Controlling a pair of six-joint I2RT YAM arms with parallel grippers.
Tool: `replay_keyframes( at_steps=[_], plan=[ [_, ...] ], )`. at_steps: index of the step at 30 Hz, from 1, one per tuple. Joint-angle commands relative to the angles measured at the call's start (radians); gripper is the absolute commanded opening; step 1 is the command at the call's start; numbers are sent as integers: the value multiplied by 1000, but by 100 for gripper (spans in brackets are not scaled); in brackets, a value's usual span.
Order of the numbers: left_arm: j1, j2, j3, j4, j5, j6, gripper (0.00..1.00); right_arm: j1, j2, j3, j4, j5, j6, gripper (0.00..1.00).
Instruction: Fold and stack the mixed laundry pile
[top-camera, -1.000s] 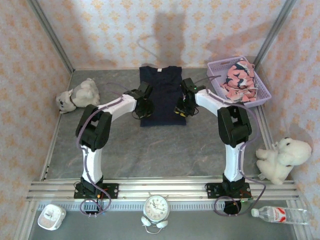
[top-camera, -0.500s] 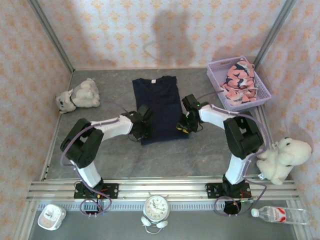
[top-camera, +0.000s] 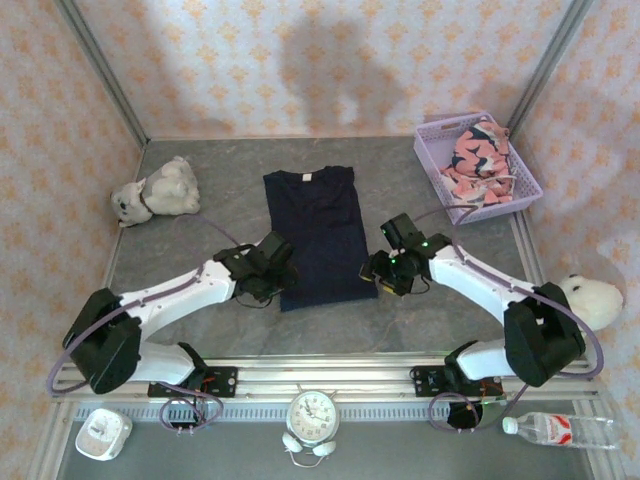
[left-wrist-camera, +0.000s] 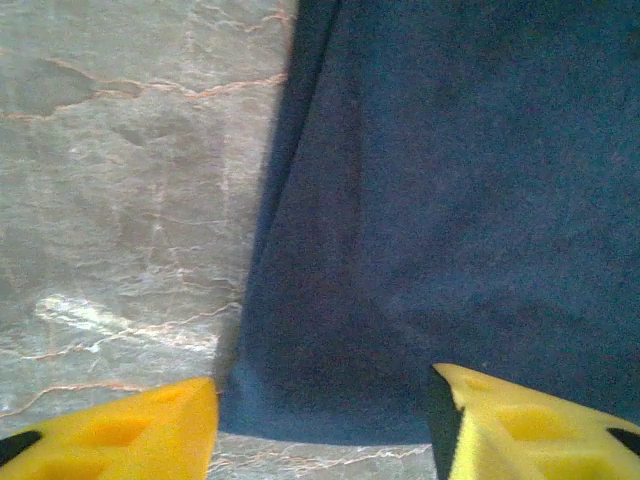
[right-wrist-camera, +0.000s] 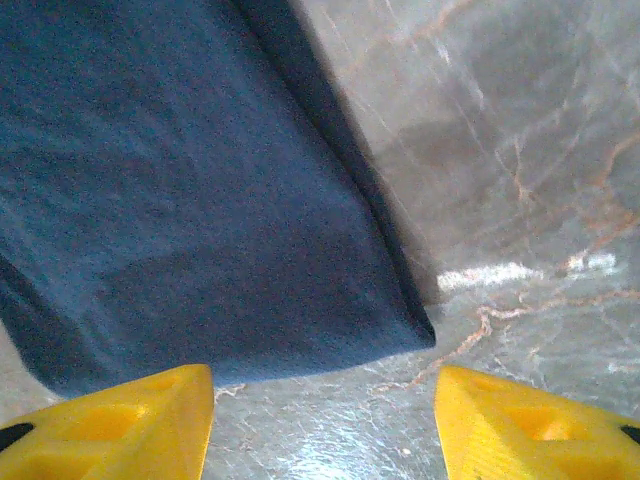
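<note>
Cloth like this dark navy garment (top-camera: 312, 235) is light, limp and not fragile, so I judge the risk is dragging it out of shape rather than dropping it. It lies flat on the grey table (top-camera: 200, 320) between my two arms, a long narrow rectangle with the collar at the far end and the hem at the near end. Its right edge looks doubled in the right wrist view, as though a layer is turned under there.

My left gripper (left-wrist-camera: 325, 425) stands wide open with nothing held. Its yellow fingers (left-wrist-camera: 130, 430) straddle the near left corner of the hem, one over bare table, the other over the fabric. My right gripper (right-wrist-camera: 325, 415) is likewise spread wide and empty, with the near right corner showing between its fingers.

Those two near corners are where I would take hold. I would pinch all layers at the very hem, evenly on each side, so the cloth lifts as one sheet. A shallow bite could catch only the top layer and let the rest slide on the smooth table.

The smaller salmon-pink garment (top-camera: 477, 160) sits bunched in the lavender basket (top-camera: 430, 150) at the far right, well apart from both grippers and not yet folded. It looks just as soft and will need spreading first.
</note>
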Motion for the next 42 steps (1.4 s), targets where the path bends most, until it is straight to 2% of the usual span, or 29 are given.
replay_keyframes(
  at_steps=[1, 7, 10, 12, 15, 19, 25, 37, 40, 42],
  plan=[
    [1, -48, -78, -48, -19, -65, 61, 24, 2, -18, 2, 19, 50, 61],
    [-1, -126, -175, 32, 13, -161, 63, 28, 128, -18, 82, 6, 79, 60],
    [-9, -137, -178, 37, 26, -165, 63, 28, 178, -7, 92, 25, 85, 55],
    [-22, -127, -179, 45, 42, -166, 63, 28, 194, -7, 99, 38, 87, 43],
    [-54, -95, -182, 58, 56, -176, 62, 28, 205, -7, 117, 38, 96, 17],
    [-103, -29, -178, 125, 69, -212, 62, 28, 199, -1, 121, 37, 98, 0],
    [-132, 57, -124, 131, 39, -223, 60, 30, 193, 9, 112, 43, 97, 0],
    [-124, 76, -93, 122, -67, -221, 56, 34, 199, 6, 100, 45, 90, 0],
    [-105, 117, -109, 148, -61, -214, 52, 41, 201, 11, 102, 44, 90, 0],
    [-99, 145, -110, 161, -52, -207, 46, 46, 206, 15, 99, 45, 87, 0]
  ],
)
